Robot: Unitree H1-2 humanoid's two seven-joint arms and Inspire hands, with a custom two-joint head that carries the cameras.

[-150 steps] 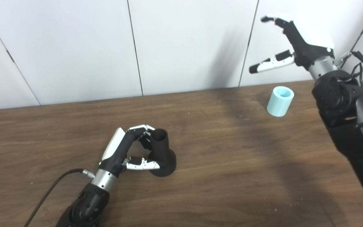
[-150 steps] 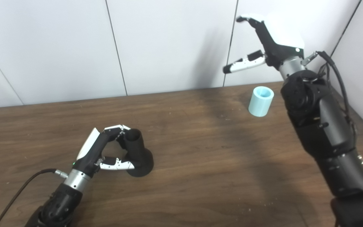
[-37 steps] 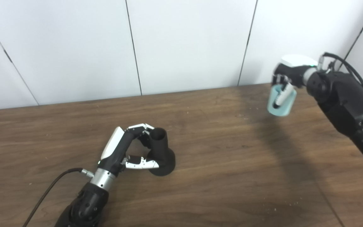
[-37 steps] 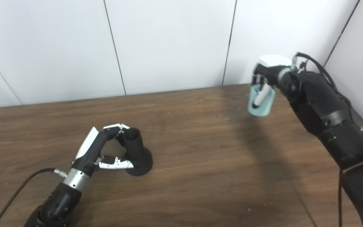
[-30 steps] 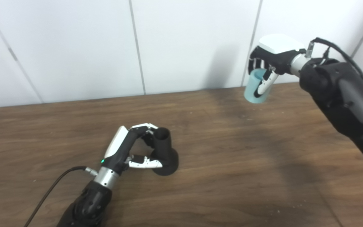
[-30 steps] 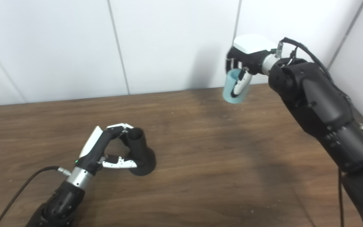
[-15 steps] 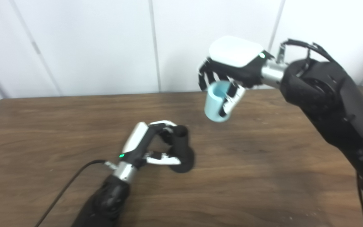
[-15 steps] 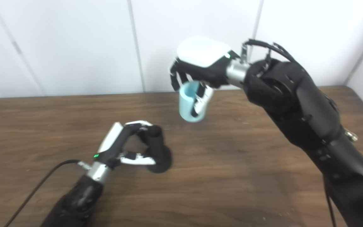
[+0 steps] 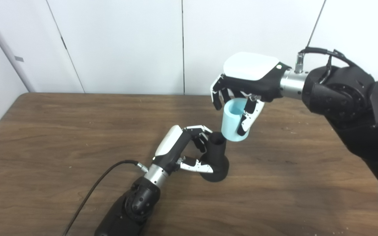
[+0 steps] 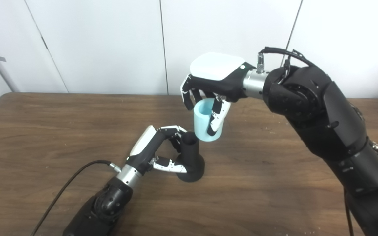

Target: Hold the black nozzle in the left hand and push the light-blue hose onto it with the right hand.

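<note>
Left eye view: the left hand (image 9: 179, 147) grips the black nozzle (image 9: 216, 157) standing upright on the wooden table (image 9: 61, 131). The right hand (image 9: 241, 88) is closed around the light-blue hose (image 9: 233, 123), held in the air just beside the nozzle's open top.

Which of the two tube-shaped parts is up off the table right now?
The light-blue hose, held in the air by the right hand. The black nozzle stands on the table on its wide base, gripped by the left hand.
</note>
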